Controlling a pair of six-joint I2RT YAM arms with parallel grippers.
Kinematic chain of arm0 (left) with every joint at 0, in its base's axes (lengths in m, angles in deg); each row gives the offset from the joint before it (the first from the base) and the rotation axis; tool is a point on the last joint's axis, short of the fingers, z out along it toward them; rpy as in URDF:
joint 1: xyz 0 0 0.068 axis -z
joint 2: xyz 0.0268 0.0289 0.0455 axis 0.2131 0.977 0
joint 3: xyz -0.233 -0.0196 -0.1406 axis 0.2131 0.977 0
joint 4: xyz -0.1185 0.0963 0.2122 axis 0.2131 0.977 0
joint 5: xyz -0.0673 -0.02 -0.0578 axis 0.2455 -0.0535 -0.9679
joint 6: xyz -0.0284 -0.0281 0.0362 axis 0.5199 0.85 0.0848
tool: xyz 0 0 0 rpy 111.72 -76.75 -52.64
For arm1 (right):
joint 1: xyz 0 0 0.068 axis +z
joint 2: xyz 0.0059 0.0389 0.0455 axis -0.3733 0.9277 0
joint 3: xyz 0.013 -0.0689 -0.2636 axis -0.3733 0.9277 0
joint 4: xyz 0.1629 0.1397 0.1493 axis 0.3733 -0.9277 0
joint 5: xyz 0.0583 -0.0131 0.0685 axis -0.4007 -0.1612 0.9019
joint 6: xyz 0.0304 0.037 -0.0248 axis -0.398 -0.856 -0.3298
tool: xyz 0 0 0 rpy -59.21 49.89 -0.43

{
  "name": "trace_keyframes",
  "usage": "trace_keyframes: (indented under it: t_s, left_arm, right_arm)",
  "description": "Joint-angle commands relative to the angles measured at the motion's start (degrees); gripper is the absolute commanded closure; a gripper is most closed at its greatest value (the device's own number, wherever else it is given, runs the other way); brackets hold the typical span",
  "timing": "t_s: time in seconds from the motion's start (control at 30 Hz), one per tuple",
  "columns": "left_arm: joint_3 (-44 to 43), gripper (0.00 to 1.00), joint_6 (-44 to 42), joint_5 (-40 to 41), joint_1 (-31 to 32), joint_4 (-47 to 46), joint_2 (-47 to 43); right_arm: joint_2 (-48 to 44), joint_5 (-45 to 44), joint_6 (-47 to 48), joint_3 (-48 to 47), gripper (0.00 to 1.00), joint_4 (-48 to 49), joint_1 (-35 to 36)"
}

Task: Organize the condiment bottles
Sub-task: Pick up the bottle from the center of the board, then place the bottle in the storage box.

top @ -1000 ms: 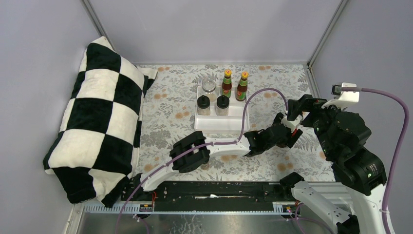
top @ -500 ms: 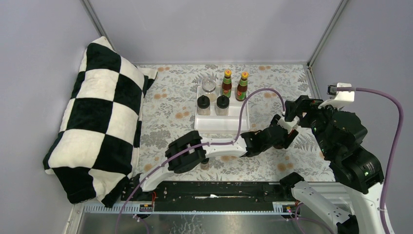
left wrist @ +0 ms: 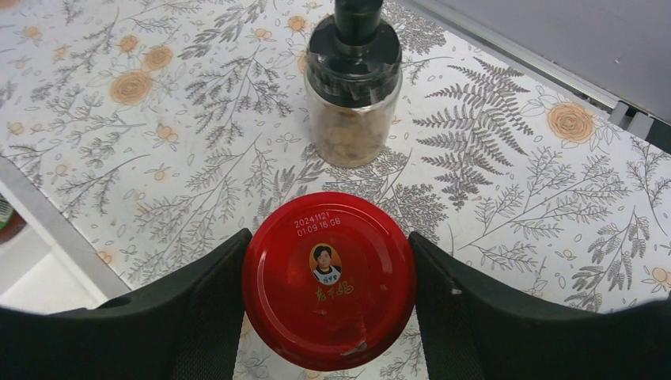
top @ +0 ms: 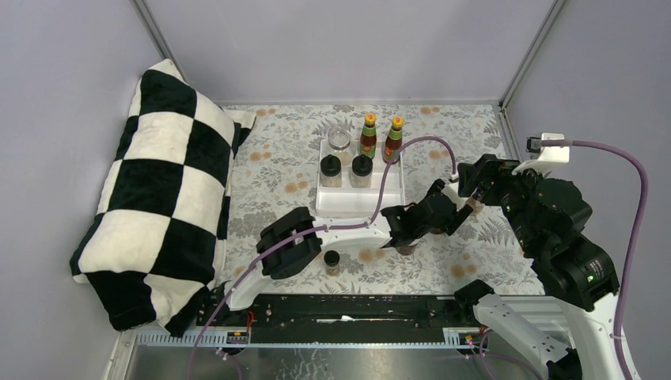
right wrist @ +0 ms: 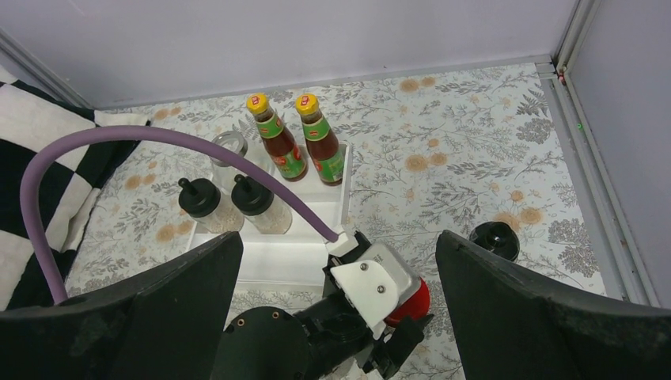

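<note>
While its black fingers press on opposite sides of the lid, the left gripper (left wrist: 328, 294) is clamped on the red-lidded jar (left wrist: 328, 277). The jar sits just off the near right corner of the white plastic tray (top: 356, 202). Whether it rests on the cloth (left wrist: 158, 119) or is lifted cannot be told. The lid is round, glossy and smooth. It carries the white stamp "20241121 01:09:16 GB" above a small portrait and yellow characters too small to read.

Further right of the tray stands a squat clear black-capped jar (left wrist: 354, 87) filled with pale grains. The cloth is printed with grey ferns and orange flowers.

The right gripper (right wrist: 339, 237) hangs with its fingers wide apart, holding nothing.

At the tray's far end stand two slim sauce bottles (right wrist: 277, 142) (right wrist: 323, 142) of red sauce, with orange-yellow caps and green labels. A clear-lidded jar (right wrist: 225, 150) is beside them, and two black-topped shakers (right wrist: 202, 202) (right wrist: 257, 198) are in front.

Left of the tray lies a plush black-and-white checked cushion (top: 158, 198).
</note>
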Motion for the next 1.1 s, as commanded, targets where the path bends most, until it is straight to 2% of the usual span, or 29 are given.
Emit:
trace_keyframes:
  t_s: [0.0,0.27,0.4,0.8,1.07]
  left_arm:
    - [-2.03,0.34,-2.61,0.14,-1.07,-3.93,-5.67]
    - [-1.83,0.34,-1.16,-4.26,-4.23,-4.99,-8.92]
    - [-2.53,0.34,-1.46,-3.22,-5.24,-2.94,-9.92]
    - [6.72,0.34,-1.09,-1.88,-9.70,-4.92,-18.31]
    - [16.05,0.34,0.05,-0.92,-13.77,-6.39,-25.27]
  right_arm:
    - [0.61,0.87,0.71,0.13,0.00,2.34,-0.09]
    - [0.25,0.57,0.53,1.26,0.00,2.52,-0.13]
    - [0.06,1.01,0.31,1.86,0.00,2.77,-0.10]
    - [-0.47,1.45,-0.60,3.82,0.00,3.01,-0.10]
    - [-0.11,1.75,-1.37,5.52,0.00,3.68,-0.13]
